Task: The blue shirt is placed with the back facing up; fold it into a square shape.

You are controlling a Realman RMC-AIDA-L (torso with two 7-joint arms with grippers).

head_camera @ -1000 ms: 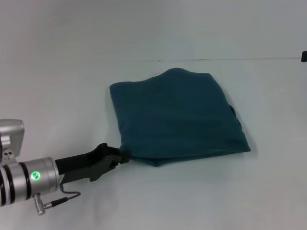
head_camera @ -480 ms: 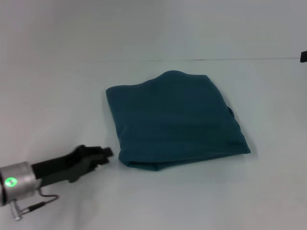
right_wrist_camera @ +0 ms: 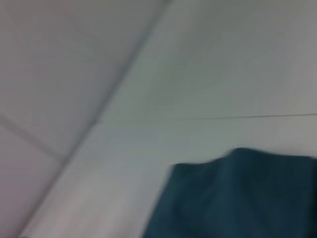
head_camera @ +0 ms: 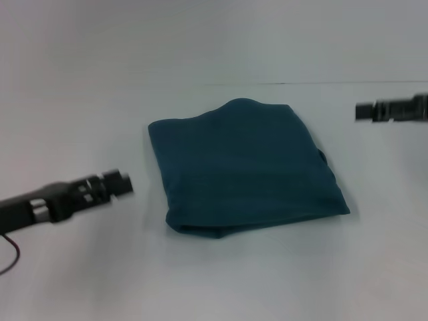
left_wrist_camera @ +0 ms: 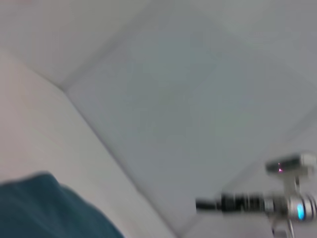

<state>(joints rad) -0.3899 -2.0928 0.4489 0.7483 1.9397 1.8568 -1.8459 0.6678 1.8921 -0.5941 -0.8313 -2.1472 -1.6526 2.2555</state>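
Blue shirt (head_camera: 244,167) folded square, unprinted, between left gripper (head_camera: 119,183) and right gripper (head_camera: 364,111), fingers' state indiscernible

Pretty bare setup: a big pale grey-white flat tabletop (head_camera: 221,274) fills most of the head view, matte, evenly lit, no harsh shadows. Behind it there's another plain light grey tabletop panel, and a thin dark line (head_camera: 321,83) runs along where the two meet.

black left arm (head_camera: 60,199), silver bands, black cable (head_camera: 9,257), black right arm (head_camera: 394,109)
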